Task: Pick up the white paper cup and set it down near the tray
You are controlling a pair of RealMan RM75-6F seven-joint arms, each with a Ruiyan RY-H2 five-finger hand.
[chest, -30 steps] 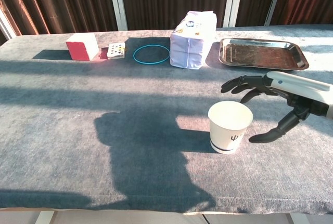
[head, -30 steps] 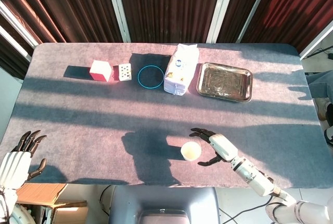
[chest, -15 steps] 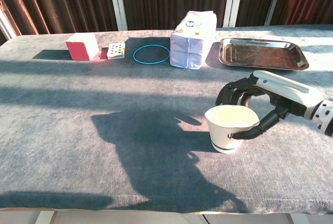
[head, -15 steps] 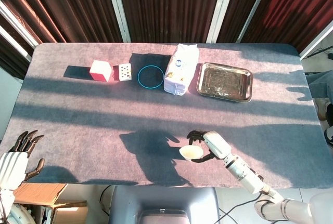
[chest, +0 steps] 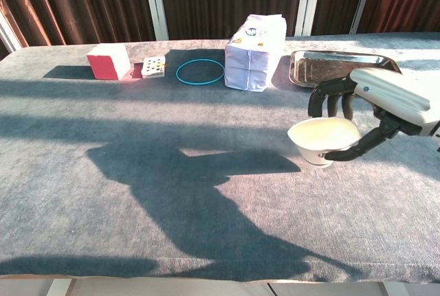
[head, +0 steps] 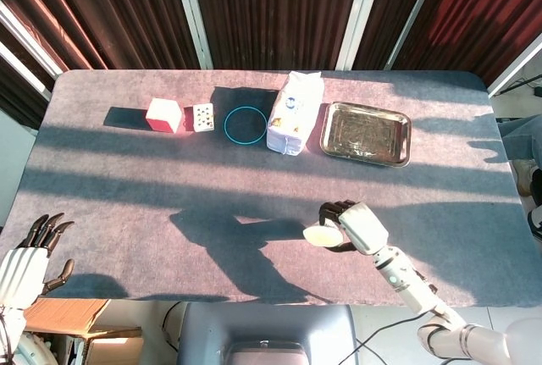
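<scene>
Right hand (chest: 375,104) grips the white paper cup (chest: 323,138), fingers wrapped over its far side and thumb under the near rim. Cup is held clear of the table (chest: 137,193), tipped so its mouth faces up and toward the viewer, lower right of centre in the chest view. Tray (chest: 323,66) lies just beyond. Left hand (head: 25,259) hangs off the table's lower-left edge, fingers apart, holding nothing.

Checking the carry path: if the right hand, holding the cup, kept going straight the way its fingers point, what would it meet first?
Probably the white bag. The right hand holds the white paper cup with fingers aimed up-left; the tray sits right of that line. Depth is unclear.
</scene>
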